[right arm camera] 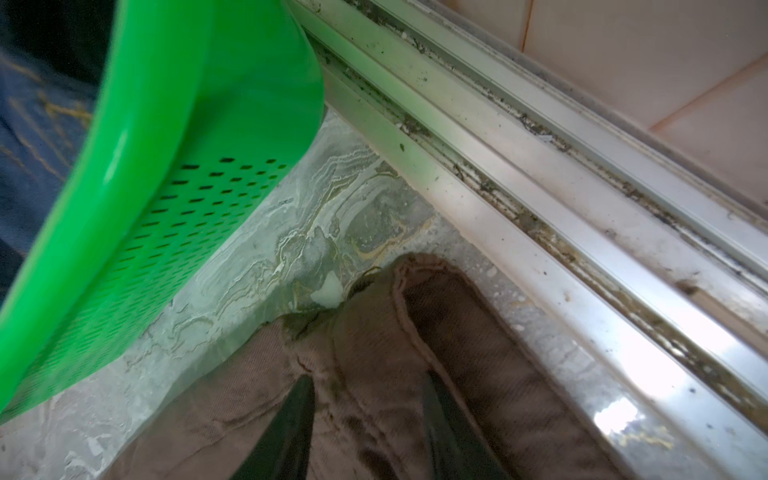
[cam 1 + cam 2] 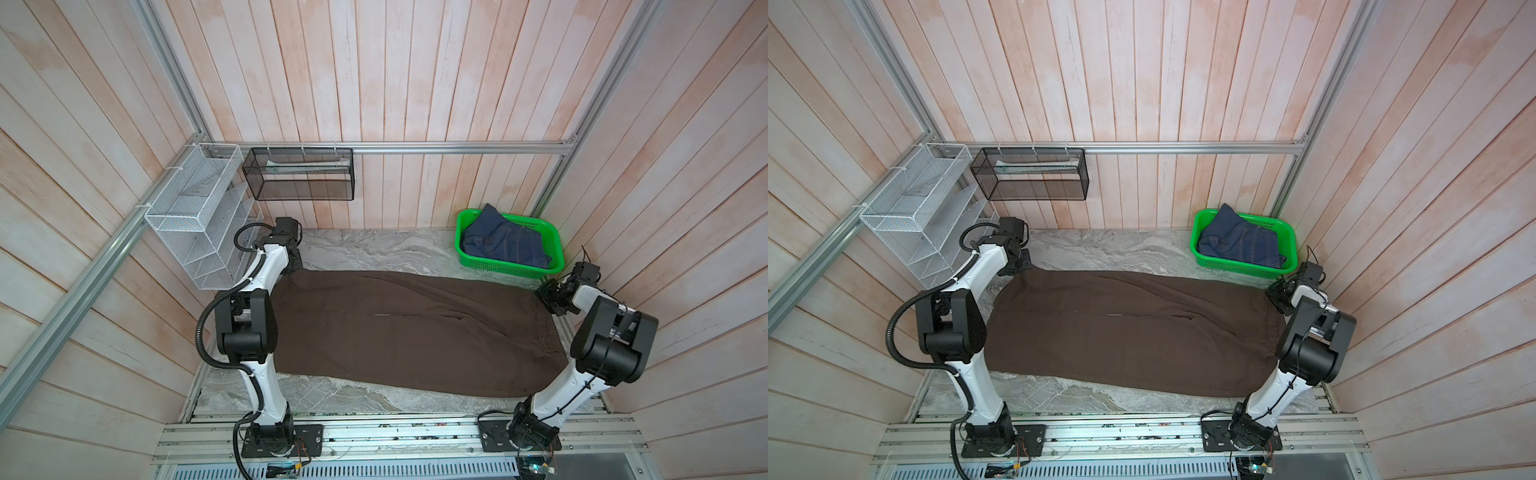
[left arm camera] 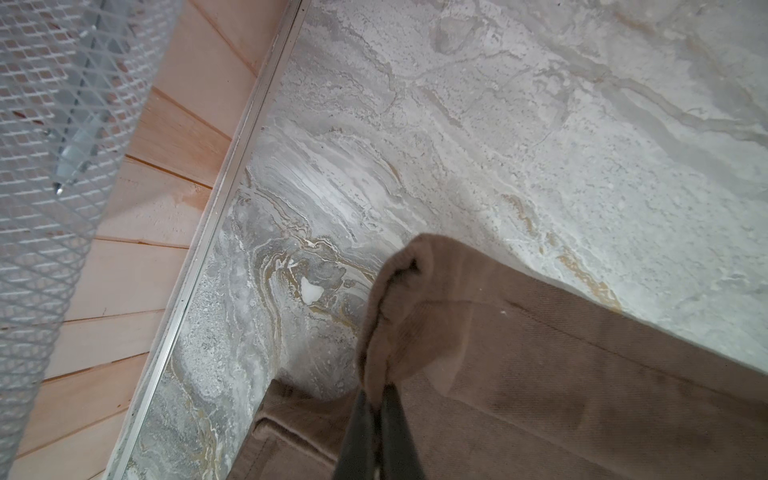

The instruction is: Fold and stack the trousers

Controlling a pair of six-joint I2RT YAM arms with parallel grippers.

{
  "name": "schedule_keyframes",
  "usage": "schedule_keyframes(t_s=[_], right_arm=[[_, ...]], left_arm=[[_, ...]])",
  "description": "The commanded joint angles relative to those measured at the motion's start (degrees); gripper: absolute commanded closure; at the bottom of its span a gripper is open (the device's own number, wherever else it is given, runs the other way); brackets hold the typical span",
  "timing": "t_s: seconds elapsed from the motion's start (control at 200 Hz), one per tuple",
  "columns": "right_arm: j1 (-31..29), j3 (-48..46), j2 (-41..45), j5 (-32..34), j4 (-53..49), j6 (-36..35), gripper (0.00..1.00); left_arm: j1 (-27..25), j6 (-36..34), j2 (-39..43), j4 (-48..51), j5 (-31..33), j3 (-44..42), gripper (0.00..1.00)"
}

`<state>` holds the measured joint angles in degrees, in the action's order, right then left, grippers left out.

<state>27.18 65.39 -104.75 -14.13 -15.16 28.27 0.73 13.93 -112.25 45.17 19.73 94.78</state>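
Has the trousers spread flat and lengthwise over the counter; dark brown, reaching nearly from arm to arm in both top views. Leaves a bare strip of marbled counter behind them and another in front.

Pinches their far left corner with the left hand. Fingers fully shut on the cloth, with the corner lifted off the counter as a small peak in the left wrist view and a flat hem below it. Places that hand at the far left end of the counter, near a white wire rack.

Reaches for the far right corner with the right hand. Fingers part-way apart, not yet closed on the cloth that lies between them, with creases beside one finger. Sets that hand just beside a green basket, not touching it. Shows folded blue jeans inside the basket, at the far right of the counter. Shows the right edge of the trousers lying close to a metal rail in the right wrist view.
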Motion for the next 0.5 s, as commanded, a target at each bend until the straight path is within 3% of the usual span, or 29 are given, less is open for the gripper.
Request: schedule_keyframes(t_s=[0.0,0.215,0.495], right_arm=[[-2.32,2.71,-3.57,5.5,-3.05,0.21,0.55],[-6.49,6.07,-7.82,10.36,-5.67,-0.21,0.6],[-7.15,4.99,-4.35,12.84,-6.38,-0.68,0.96]], left_arm=[[0.32,-0.07,-0.78,-0.62,-0.3,-0.25,1.0],[0.32,-0.05,-0.43,-0.32,0.13,-0.21,1.0],[0.33,0.18,-0.29,0.63,0.88,0.27,1.0]])
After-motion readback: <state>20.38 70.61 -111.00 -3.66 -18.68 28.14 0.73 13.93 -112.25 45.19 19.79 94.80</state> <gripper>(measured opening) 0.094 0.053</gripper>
